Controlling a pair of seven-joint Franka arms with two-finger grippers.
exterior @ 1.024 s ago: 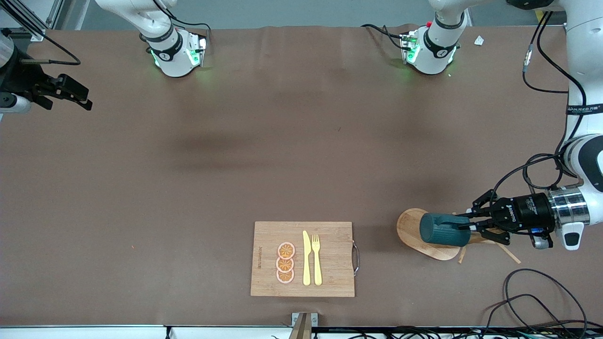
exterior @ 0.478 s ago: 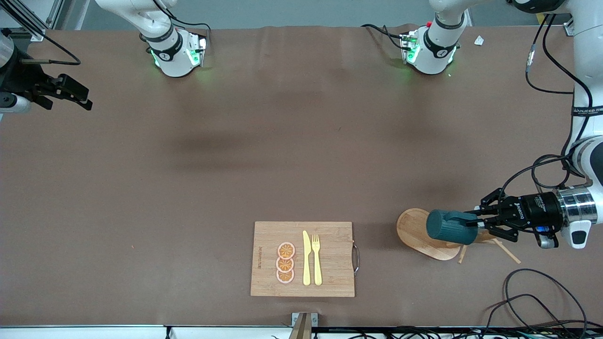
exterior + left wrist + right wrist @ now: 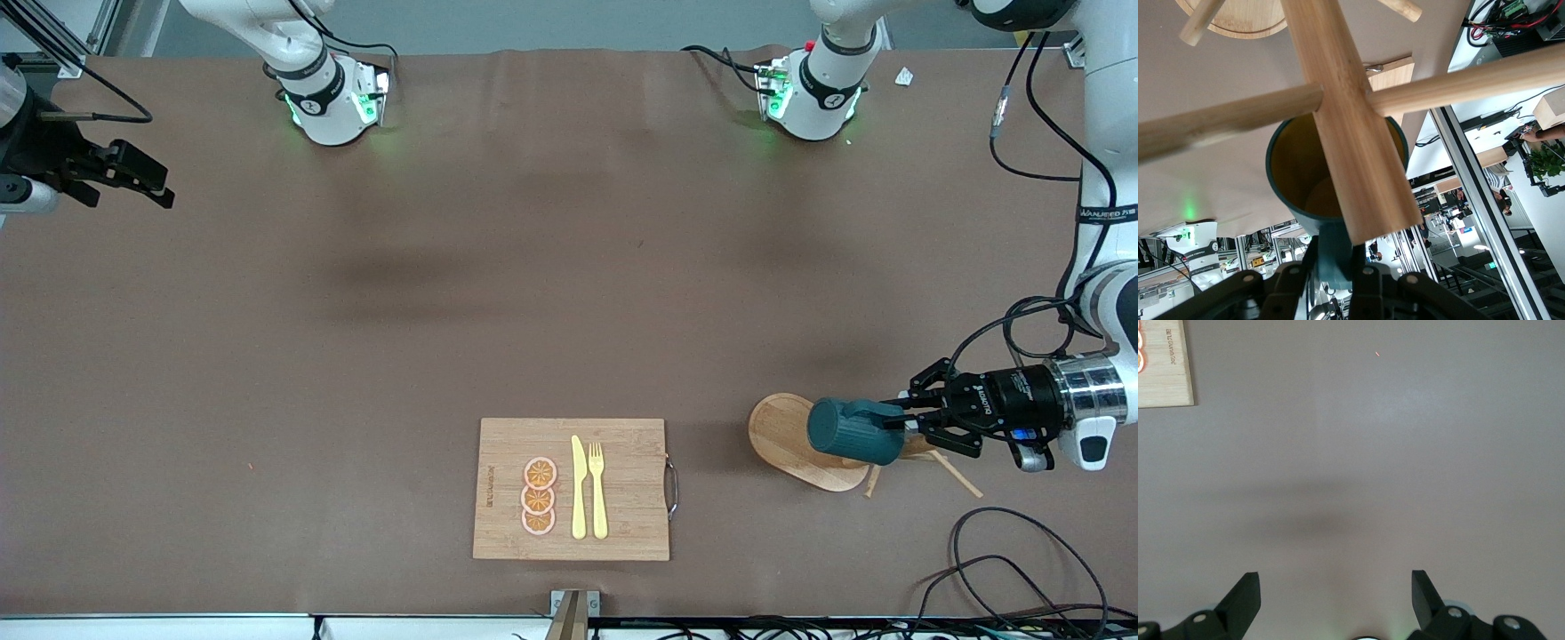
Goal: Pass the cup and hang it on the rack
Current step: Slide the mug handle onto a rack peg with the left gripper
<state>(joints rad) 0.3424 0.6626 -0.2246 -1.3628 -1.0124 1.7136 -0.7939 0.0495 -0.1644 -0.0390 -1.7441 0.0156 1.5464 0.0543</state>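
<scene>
The dark teal cup (image 3: 852, 431) lies on its side in the air over the wooden rack's oval base (image 3: 781, 436). My left gripper (image 3: 898, 425) is shut on the cup's handle. Two of the rack's thin pegs (image 3: 962, 476) stick out under the gripper. In the left wrist view the rack's post (image 3: 1351, 133) and two pegs cross in front of the cup's yellowish-brown mouth (image 3: 1295, 170), and my left gripper (image 3: 1335, 267) pinches the teal handle. My right gripper (image 3: 133, 173) waits open and empty over the right arm's end of the table; it also shows in the right wrist view (image 3: 1335, 593).
A bamboo cutting board (image 3: 622, 489) with orange slices, a yellow knife and a yellow fork lies near the front camera's edge, mid-table. Black cables (image 3: 1005, 551) loop on the table near the rack. The board's corner shows in the right wrist view (image 3: 1165, 367).
My left gripper has drawn the cup a little toward the left arm's end of the table, over the rack. The right arm has not moved.
</scene>
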